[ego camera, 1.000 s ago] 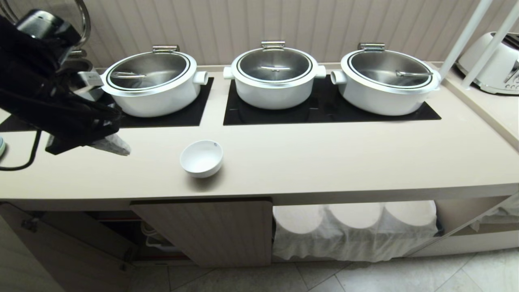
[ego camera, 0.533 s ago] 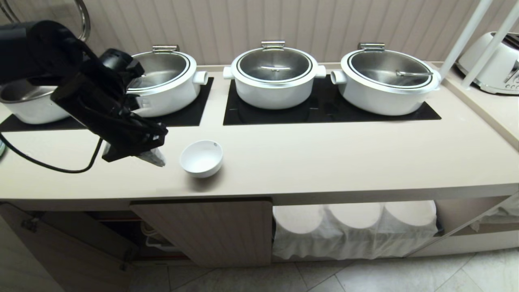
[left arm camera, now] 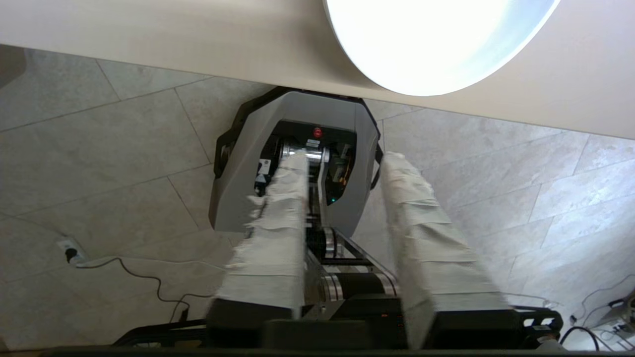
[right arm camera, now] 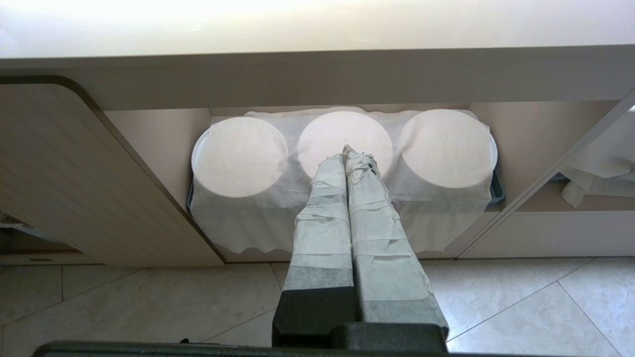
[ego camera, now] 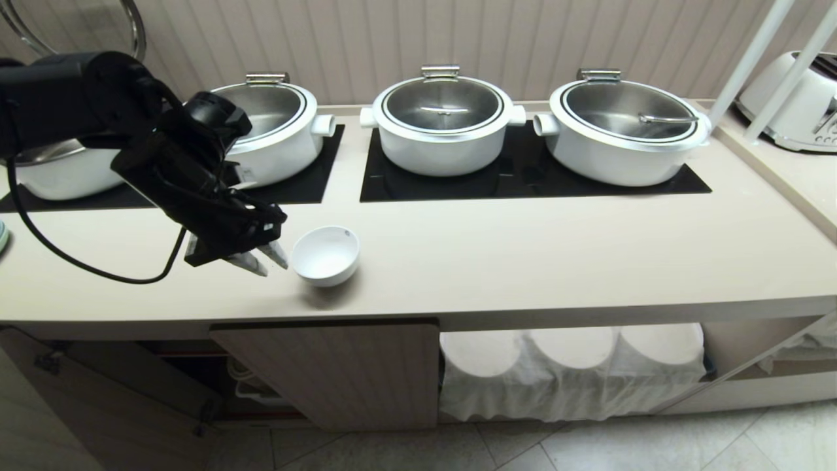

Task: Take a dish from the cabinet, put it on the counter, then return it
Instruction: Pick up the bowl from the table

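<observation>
the dish (ego camera: 325, 255) sits upright on the counter (ego camera: 523, 255), near the front edge, above the cabinet (ego camera: 333, 373), whose left door hangs open. at its nine o'clock, just beside the rim and not touching it, the left gripper (ego camera: 263, 259) hovers with its wrapped fingers (left arm camera: 426, 238) parted by a moderate gap and nothing between them. the right gripper (right arm camera: 349, 153) is parked low before a cloth-draped tray of plates (right arm camera: 342, 144), fingers pressed together, empty. white pots (ego camera: 443, 121) stand at twelve o'clock. likely risk: the gap may be too narrow for the rim, so a fingertip nudges the dish toward the edge, or a thin-wall pinch slips.
</observation>
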### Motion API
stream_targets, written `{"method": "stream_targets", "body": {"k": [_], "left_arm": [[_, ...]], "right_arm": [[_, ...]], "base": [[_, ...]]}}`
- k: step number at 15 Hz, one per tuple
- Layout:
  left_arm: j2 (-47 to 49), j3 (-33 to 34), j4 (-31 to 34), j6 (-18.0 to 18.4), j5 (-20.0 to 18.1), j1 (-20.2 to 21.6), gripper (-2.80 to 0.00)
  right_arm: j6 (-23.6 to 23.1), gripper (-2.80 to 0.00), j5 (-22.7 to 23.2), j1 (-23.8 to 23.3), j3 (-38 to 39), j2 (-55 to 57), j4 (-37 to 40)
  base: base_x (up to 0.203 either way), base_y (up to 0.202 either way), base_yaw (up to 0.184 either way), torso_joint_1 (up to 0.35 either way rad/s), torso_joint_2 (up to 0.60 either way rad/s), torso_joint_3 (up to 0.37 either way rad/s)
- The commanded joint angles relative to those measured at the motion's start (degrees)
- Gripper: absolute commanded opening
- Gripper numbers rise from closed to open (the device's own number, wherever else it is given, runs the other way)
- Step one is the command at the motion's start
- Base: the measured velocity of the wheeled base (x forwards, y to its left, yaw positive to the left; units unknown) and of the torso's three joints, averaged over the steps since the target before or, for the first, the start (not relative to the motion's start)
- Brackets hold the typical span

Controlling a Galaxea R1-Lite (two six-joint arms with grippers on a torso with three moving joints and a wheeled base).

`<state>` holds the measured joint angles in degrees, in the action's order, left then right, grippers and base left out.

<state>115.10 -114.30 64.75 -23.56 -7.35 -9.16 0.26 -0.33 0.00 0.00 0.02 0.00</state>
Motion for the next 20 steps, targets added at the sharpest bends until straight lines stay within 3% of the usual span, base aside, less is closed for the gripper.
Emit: {"method": "stream_targets", "body": {"k": [1,8,13,16,20], "left_arm": [[-0.31,0.04,0.37,0.01,-0.03,0.46,0.00],[1.89,0.04,-3.17,-0.15,4.35,0.56,0.00],[4.90,0.04,-8.44,-0.38,4.41,-0.04,0.00],[6.31,0.04,-12.01,-2.79,4.53,-0.93,0.00],[7.75,0.04,-13.13,-2.71,4.75,-0.92,0.00]], "right_arm": [[0.00,-2.80,-0.02,0.00,0.00,-0.02,-0.09],[0.00,-2.80,-0.02,0.00,0.00,-0.02,0.00],[0.00,-2.80,-0.02,0.00,0.00,-0.02,-0.07],[0.00,-2.80,-0.02,0.01,0.00,-0.02,0.00],[0.00,-2.80,-0.02,0.00,0.00,-0.02,-0.07]], "base": [[0.000,0.000,0.000,0.000,0.00,0.000],[0.000,0.000,0.000,0.000,0.00,0.000],[0.000,0.000,0.000,0.000,0.00,0.000],[0.000,0.000,0.000,0.000,0.00,0.000],[0.000,0.000,0.000,0.000,0.00,0.000]]}}
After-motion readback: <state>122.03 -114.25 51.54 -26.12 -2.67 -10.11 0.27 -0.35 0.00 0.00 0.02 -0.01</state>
